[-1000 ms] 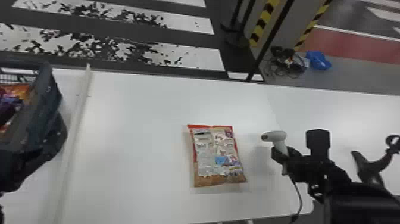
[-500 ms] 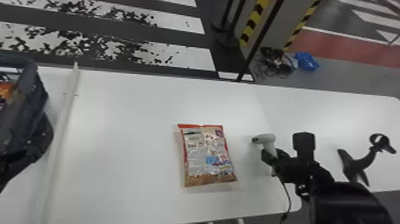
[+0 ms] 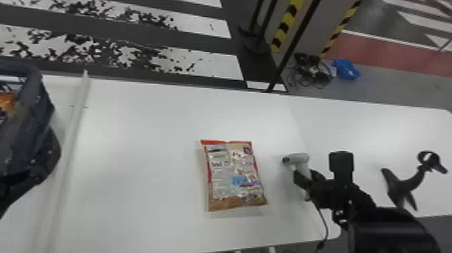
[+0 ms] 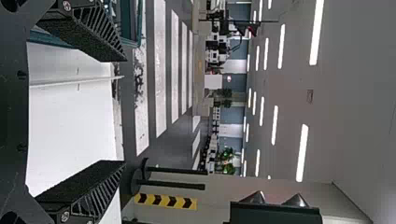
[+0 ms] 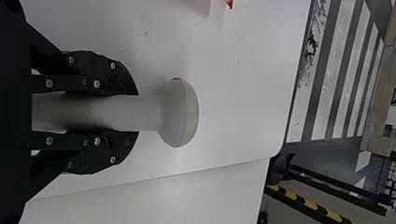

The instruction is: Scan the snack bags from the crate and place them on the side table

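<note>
In the head view my left gripper [image 3: 10, 188] is a dark shape at the left edge, beside the crate [image 3: 28, 111], which holds an orange snack bag [image 3: 6, 102]. The left wrist view has the left gripper [image 4: 123, 112] with its fingers wide apart and nothing between them. A snack bag [image 3: 233, 175] lies flat, printed side up, on the white table [image 3: 141, 151]. To its right, my right gripper [image 3: 304, 178] grips the white scanner [image 3: 299, 158], whose head points toward the bag. In the right wrist view the right gripper [image 5: 133, 113] is closed on the handle of the scanner [image 5: 180, 112].
A white raised strip [image 3: 69, 144] runs across the table between crate and bag. A black stand [image 3: 400, 185] is on the right-hand table [image 3: 380, 134]. The scanner's cable [image 3: 324, 222] hangs near the front edge. A dark pole [image 3: 292, 50] rises behind the tables.
The head view has shifted, so crate, bag and tables all appear farther left. The bag keeps its place on the table, and the scanner stays in my right gripper, its head now turned more sideways toward the bag.
</note>
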Controlling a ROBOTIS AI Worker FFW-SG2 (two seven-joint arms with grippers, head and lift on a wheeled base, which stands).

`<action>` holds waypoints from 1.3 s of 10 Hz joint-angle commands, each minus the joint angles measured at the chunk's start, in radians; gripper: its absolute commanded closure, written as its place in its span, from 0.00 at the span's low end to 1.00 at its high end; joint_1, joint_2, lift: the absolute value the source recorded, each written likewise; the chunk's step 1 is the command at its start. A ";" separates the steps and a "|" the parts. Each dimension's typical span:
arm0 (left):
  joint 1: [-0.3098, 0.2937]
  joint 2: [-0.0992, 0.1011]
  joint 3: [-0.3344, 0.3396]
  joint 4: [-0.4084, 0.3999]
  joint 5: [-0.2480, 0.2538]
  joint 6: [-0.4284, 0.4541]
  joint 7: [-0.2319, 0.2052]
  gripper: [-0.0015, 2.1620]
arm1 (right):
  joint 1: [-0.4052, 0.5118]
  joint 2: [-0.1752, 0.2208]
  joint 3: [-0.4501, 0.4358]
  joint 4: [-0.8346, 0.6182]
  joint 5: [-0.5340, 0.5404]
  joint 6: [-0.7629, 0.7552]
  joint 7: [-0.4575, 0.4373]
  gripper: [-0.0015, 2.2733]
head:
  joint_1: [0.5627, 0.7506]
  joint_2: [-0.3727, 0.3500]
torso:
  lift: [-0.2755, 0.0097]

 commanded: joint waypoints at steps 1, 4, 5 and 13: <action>0.004 -0.003 -0.001 -0.004 0.000 0.000 0.000 0.04 | 0.003 0.000 0.000 0.000 0.000 0.000 0.002 0.56 | 0.70 0.10 | 0.64; 0.008 -0.003 -0.003 -0.013 0.000 0.000 0.000 0.05 | 0.007 0.000 0.000 0.000 -0.002 0.000 0.004 0.29 | 0.70 0.10 | 0.64; 0.008 -0.003 -0.003 -0.015 0.000 0.000 0.000 0.05 | 0.009 0.000 0.000 0.000 -0.002 -0.003 0.004 0.18 | 0.70 0.09 | 0.64; 0.010 -0.003 -0.003 -0.007 -0.002 0.000 0.000 0.05 | 0.118 0.029 -0.099 -0.207 -0.270 0.107 0.177 0.07 | 0.70 0.15 | 0.64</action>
